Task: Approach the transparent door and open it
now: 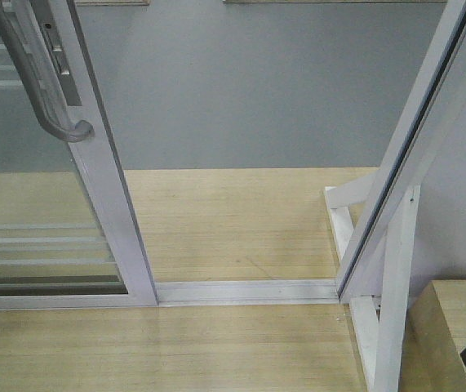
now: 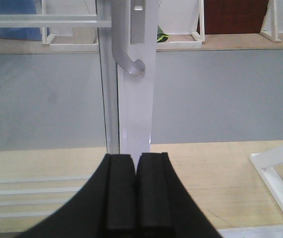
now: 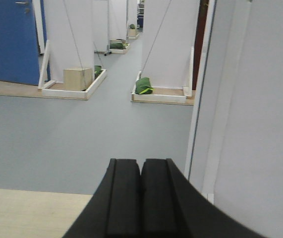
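Observation:
The transparent door (image 1: pixel 106 188) stands at the left of the front view: clear glass with thin white bars in a glossy white frame. Its curved grey handle (image 1: pixel 49 98) sits on the right edge. Between this door edge and the slanted white post on the right lies an open gap. In the left wrist view the door frame (image 2: pixel 136 109) rises straight ahead, with the handle (image 2: pixel 126 54) above. My left gripper (image 2: pixel 136 159) is shut, empty, just short of the frame and below the handle. My right gripper (image 3: pixel 141 163) is shut, empty, facing the grey floor beside a white panel (image 3: pixel 250 109).
A white floor track (image 1: pixel 245 291) crosses the gap. A white post frame (image 1: pixel 404 163) with braces stands on the right, a wooden box (image 1: pixel 461 327) beside it. Beyond lie grey floor, white partitions, green bags (image 3: pixel 143 86), a cardboard box (image 3: pixel 78 78) and a blue door (image 3: pixel 10 39).

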Robot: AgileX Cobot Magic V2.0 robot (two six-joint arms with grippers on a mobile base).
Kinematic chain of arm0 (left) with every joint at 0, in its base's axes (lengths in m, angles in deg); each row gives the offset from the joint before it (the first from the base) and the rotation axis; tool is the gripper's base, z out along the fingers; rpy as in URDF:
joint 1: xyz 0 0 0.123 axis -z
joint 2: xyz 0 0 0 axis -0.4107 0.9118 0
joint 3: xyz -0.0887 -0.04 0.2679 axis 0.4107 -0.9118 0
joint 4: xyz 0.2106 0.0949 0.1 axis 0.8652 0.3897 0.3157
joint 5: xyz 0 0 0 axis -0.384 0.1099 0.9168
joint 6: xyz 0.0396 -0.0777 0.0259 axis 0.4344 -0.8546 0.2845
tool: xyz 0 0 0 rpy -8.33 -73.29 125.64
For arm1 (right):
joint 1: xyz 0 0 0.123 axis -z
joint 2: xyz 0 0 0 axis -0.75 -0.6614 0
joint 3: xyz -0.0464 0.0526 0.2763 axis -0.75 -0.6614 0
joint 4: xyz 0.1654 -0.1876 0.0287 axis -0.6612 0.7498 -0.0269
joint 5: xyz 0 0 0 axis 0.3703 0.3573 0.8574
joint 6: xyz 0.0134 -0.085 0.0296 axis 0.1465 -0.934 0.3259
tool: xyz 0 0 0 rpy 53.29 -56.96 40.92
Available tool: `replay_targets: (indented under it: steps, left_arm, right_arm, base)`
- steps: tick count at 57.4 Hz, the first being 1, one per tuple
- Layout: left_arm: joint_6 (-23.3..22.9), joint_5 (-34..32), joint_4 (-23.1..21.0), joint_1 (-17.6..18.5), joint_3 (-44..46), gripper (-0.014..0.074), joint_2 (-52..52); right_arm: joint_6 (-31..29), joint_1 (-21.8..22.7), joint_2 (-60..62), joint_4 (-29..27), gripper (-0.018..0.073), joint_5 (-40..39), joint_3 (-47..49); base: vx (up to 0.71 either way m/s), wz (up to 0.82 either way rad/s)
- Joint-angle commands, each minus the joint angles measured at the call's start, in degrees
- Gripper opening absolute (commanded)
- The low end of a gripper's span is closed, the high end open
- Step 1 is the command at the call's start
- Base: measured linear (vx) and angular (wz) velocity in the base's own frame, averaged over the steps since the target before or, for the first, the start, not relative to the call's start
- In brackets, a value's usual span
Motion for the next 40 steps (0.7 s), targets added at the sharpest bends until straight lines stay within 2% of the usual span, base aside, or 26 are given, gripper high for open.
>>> replay_targets:
  steps: [1,40]
  left_arm:
    - [-0.06,-4.37,-0.52,-0.05,-1.71,0.0004,-0.77]
    - [-0.06,-4.37,-0.52,-0.05,-1.71,0.0004,-0.77]
  right_arm:
    - [0.16,1.29,0.8,0.16,0.0,-4.53,-0.81]
    - [0.03,1.33,0.8,0.16,0.0,-4.53,-0.81]
  base:
    - [0.0,0.0]
    - [0.0,0.0]
